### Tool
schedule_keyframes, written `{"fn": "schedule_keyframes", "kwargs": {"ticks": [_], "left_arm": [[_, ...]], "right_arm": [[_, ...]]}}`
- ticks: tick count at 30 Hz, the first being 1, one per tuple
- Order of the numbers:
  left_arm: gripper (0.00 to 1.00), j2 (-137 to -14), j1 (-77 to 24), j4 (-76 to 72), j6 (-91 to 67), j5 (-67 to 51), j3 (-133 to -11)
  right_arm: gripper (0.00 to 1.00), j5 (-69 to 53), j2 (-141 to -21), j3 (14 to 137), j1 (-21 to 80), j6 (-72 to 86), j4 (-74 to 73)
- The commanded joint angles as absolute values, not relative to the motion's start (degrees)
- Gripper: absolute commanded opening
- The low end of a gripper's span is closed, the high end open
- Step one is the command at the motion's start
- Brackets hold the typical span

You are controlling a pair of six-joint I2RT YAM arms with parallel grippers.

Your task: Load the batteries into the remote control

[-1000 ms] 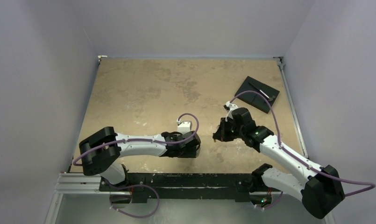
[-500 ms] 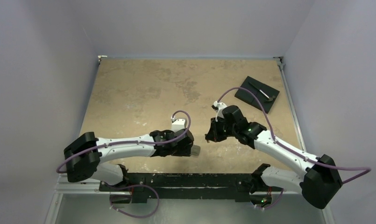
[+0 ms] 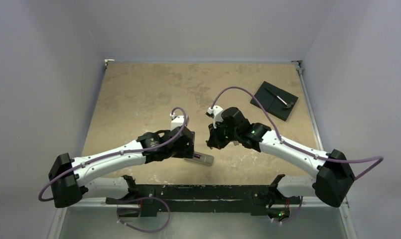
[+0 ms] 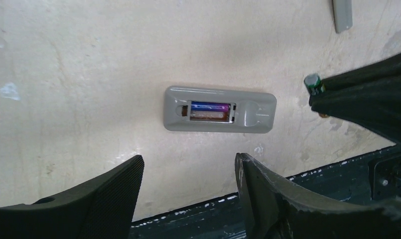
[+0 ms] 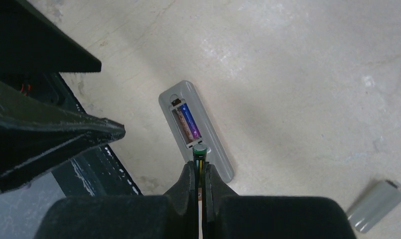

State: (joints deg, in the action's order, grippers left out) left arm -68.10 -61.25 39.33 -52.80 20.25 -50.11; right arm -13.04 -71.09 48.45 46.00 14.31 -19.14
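Observation:
The remote control [image 4: 219, 109] lies grey back up near the table's front edge, its compartment open. One bluish-purple battery [image 4: 208, 106] sits in one slot; the slot beside it looks brownish. My left gripper [image 4: 189, 159] hangs open above and just behind the remote's left end with nothing between its fingers. My right gripper [image 5: 198, 167] is shut on a second battery [image 5: 200, 151], a dark cell with a green end. It hovers behind the remote [image 5: 196, 130], not yet over it. In the top view the left gripper [image 3: 188, 149] and right gripper [image 3: 209, 144] flank the remote [image 3: 200, 158].
A narrow grey cover strip [image 5: 376, 205] lies loose on the table to the side of the remote. At the back right a black square plate [image 3: 274, 99] carries a thin tool. The dark base rail [image 3: 198, 191] runs close along the remote's near side.
Both arms have swung left. My left gripper has pulled back off the remote, which now lies uncovered, and its jaws have widened. The right gripper has carried its battery toward the remote.

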Motion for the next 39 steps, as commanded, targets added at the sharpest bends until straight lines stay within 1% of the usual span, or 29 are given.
{"fn": "schedule_keyframes", "kwargs": {"ticks": [1, 10, 17, 22, 31, 39], "left_arm": [[0.68, -64.1, -56.9, 42.2, -46.9, 21.1, -53.1], [0.69, -61.1, -47.8, 44.2, -39.1, 21.0, -55.3], [0.7, -56.8, -41.4, 43.4, -35.5, 22.3, -54.2], [0.7, -52.6, -40.6, 40.7, -34.9, 24.2, -50.9], [0.72, -46.9, -40.2, 39.6, -35.3, 27.4, -49.7], [0.73, -48.0, -40.0, 39.7, -35.4, 27.9, -49.7]], "right_arm": [[0.0, -14.4, -74.2, 53.5, 48.5, 7.4, -18.1], [0.01, -18.2, -81.4, 58.5, 51.2, 1.3, -19.4], [0.01, -17.3, -88.1, 62.3, 53.6, -2.7, -22.3], [0.02, -15.7, -92.1, 64.9, 55.5, -5.6, -25.2], [0.03, -13.5, -97.1, 68.1, 57.2, -8.7, -27.6], [0.08, -10.9, -100.5, 70.3, 58.1, -10.0, -30.4]]}}
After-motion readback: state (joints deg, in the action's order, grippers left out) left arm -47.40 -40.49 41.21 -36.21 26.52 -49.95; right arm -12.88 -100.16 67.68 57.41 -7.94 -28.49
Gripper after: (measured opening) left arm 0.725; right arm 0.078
